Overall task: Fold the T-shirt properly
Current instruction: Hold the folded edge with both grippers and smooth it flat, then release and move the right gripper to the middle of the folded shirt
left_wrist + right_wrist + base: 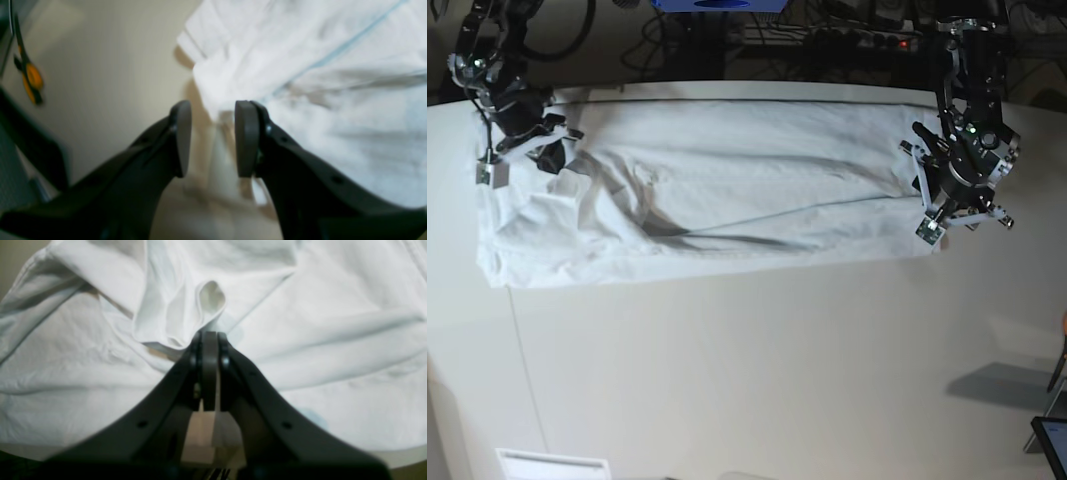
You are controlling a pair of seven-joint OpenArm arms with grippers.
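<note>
Shirt lies across the far part of my table, stretched into a long band from one arm to the other, wrinkled, with a dark crease running through its middle. My right claw sits at the band's end on the left of the base view, pads pressed together on a bunched fold of white cloth; I see the pinched fabric puff up into a small loop just past the tips. My left claw is at the opposite end, pads apart with a clear gap; blurred white cloth shows in that gap, and I cannot tell whether it touches either pad. Beside it, the hemmed edge rests on bare table.
</note>
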